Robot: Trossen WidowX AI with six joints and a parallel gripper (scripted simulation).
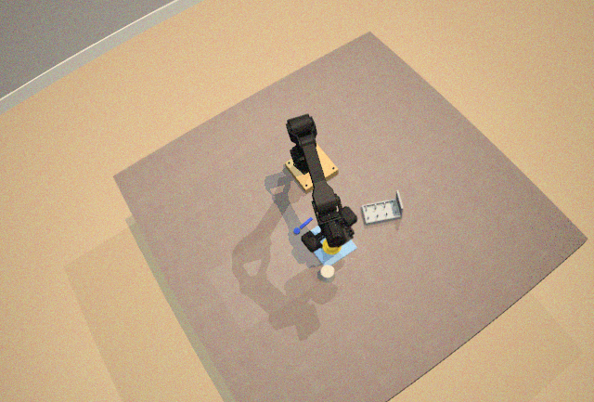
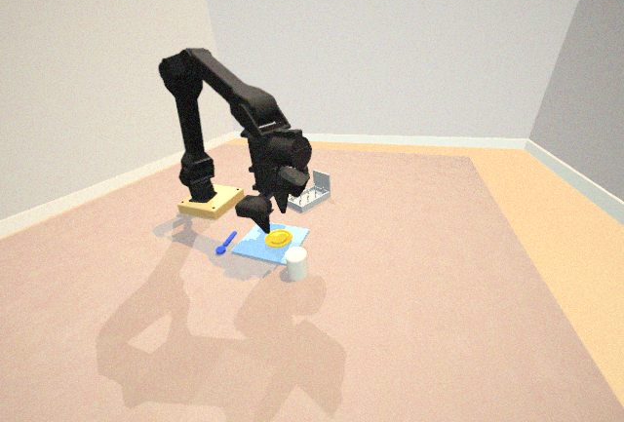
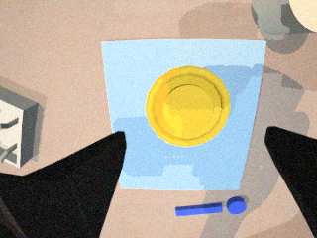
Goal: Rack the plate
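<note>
From the top view we look steeply down from high and far off, so the arm (image 1: 314, 167) and most of the brown surface (image 1: 432, 148) fit in frame, turned diagonally, with a strip of grey wall at the upper left. From the exterior view we stand low and nearer, out on the surface, facing the room's far wall with the arm's tan base plate (image 2: 229, 201) at middle left. Our wrist view rides on the gripper (image 3: 192, 153), looks straight down from close above, and frames a light blue mat (image 3: 126, 66) between the dark fingers. All three views share that mat.
</note>
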